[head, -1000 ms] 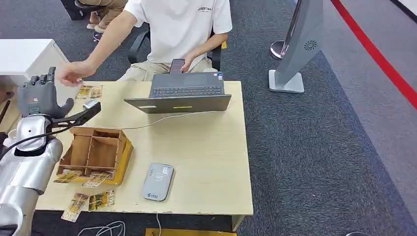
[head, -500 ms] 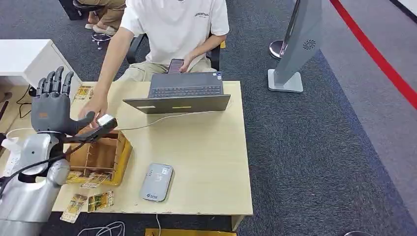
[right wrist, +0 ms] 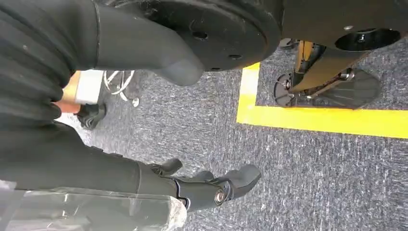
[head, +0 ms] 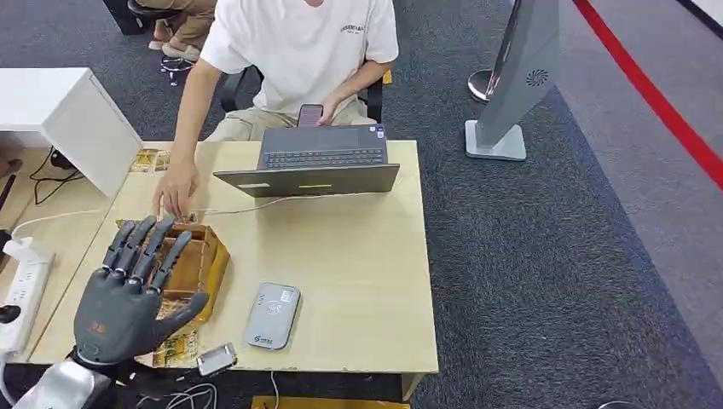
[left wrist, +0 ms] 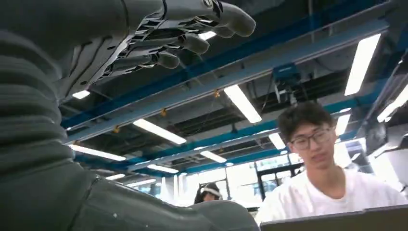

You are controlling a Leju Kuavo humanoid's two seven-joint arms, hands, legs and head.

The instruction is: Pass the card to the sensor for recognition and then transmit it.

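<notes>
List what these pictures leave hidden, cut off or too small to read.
- Head view: the left hand covers much of the wooden box, so its compartments' contents are hidden, as are some cards on the table.
- Head view: print on the card reader is too small to read.
- Head view: the laptop screen faces away.
- Head view: the person's hand meets the box's far edge; whether it holds a card is unclear.

Pale wood table (head: 358, 256), grey sensor (head: 273, 315), white shirt (head: 303, 47)
</notes>
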